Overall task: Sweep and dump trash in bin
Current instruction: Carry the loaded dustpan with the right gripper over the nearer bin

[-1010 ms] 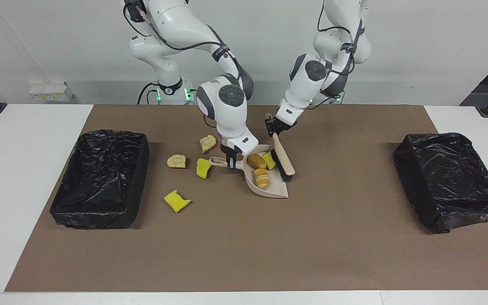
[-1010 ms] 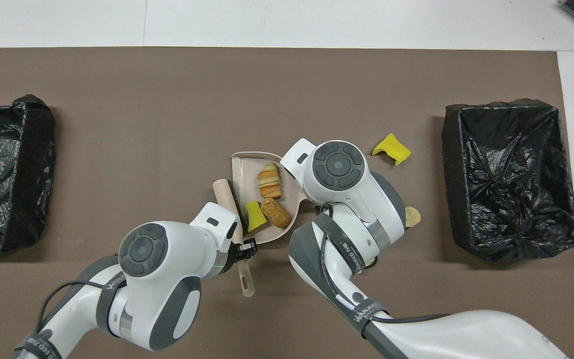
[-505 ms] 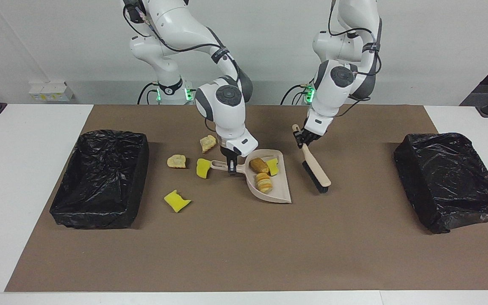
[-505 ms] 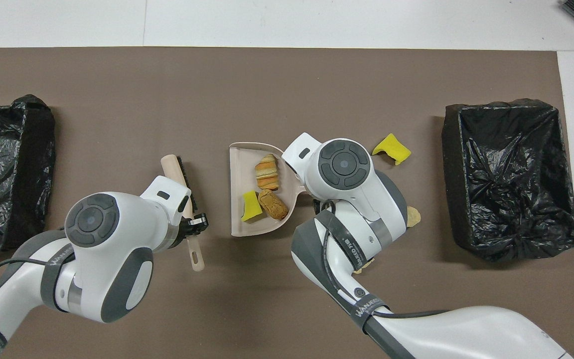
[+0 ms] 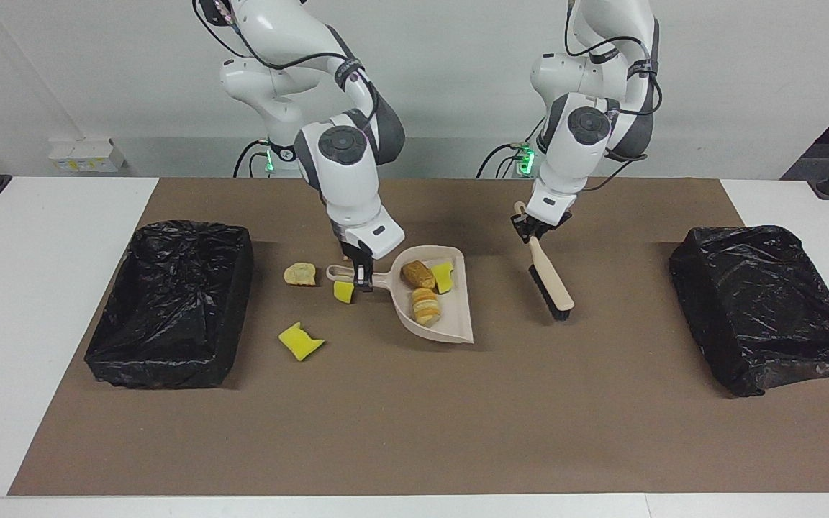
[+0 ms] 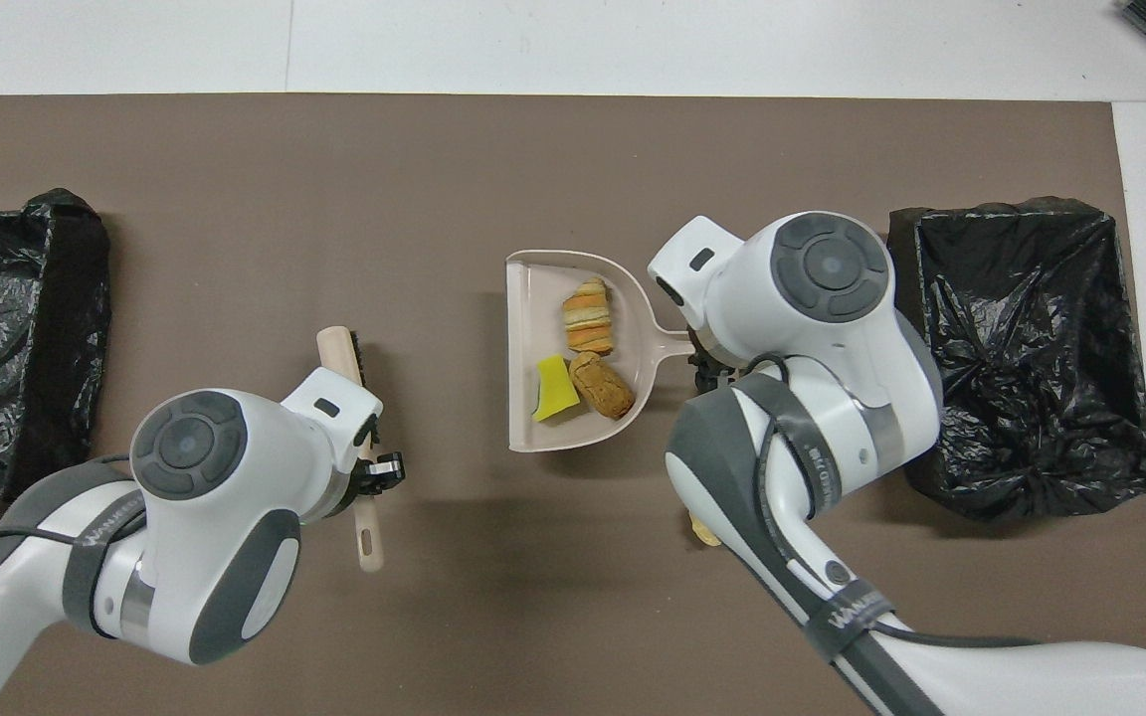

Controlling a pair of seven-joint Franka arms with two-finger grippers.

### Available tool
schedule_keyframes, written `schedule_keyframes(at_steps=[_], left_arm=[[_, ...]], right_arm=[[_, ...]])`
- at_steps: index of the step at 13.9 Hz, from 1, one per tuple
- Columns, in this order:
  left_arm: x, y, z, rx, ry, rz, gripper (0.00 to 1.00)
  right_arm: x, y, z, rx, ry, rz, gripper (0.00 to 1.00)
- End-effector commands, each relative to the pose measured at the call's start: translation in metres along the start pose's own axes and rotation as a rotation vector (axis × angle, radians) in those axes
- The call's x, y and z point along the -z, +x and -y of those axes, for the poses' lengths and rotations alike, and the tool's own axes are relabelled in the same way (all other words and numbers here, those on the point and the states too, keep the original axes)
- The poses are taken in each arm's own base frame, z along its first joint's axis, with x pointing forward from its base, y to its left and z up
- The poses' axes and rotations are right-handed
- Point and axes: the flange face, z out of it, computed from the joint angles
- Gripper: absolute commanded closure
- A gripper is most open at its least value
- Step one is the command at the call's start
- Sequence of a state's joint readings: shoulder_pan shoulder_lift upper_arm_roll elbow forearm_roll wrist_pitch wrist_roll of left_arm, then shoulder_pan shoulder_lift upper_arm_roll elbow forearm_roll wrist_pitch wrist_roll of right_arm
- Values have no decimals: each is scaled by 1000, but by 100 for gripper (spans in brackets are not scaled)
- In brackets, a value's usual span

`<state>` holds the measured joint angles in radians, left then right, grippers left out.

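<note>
Right gripper [image 5: 363, 277] clamped on the handle of the beige dustpan [image 5: 450, 325], near the middle of the table [image 5: 414, 432]. The pan looks lifted off the brown mat [image 5: 458, 417], its shadow lying apart from it; open mouth turned toward the left arm's end.

Trash, seven pieces expected, six visible:
- In the pan: a tan bread lump [image 5: 418, 273], a layered pastry piece [image 5: 426, 306] and a yellow sponge chunk [image 5: 443, 276]. Bread lump and sponge sit side by side at the end of the pan nearer the robots; the pastry lies farther from the robots.
- On the mat, toward the right arm's end: a small yellow sponge piece [image 5: 344, 291] just beside the pan handle, a tan crust scrap [image 5: 300, 274] next to it, and a larger yellow sponge chunk [image 5: 300, 341] farther from the robots.
- A sliver of something tan shows under the right arm in the overhead view; cannot tell what it is.

Left gripper [image 5: 534, 229] closed on the handle of the beige brush [image 5: 551, 277], held aslant over the mat, black bristles low, between the pan and the bin at the left arm's end. Whether the bristles touch the mat I cannot tell.

Two black-lined bins: one [image 5: 170, 302] at the right arm's end, one [image 5: 767, 306] at the left arm's end.
</note>
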<state>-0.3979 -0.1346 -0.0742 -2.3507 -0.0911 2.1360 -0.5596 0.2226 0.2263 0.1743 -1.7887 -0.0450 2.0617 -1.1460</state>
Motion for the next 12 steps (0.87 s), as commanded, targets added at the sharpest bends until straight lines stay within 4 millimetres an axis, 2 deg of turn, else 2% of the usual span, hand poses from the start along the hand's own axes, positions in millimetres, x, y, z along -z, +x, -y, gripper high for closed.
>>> schedule_keyframes(at_steps=[1,3,6,9,12], left_arm=[[0,-54,-20,-48,20,-6,100],[-8,-90,-50,-49,31,-3,100],[-29,-128,-70,-40,-12,55,100],[-44,-142,-68,-24,-8,59,100],[-49,-138,-62,-23,-12,54,98]], right_arm=[[30,-29,2,5,9,-20,100],[50,-59,-2,-19,-3,-14,100],[76,-103,0,-33,-5,-2,100],[91,-163,0,-50,20,14,100],[109,-221,6,-124,22,27,100]])
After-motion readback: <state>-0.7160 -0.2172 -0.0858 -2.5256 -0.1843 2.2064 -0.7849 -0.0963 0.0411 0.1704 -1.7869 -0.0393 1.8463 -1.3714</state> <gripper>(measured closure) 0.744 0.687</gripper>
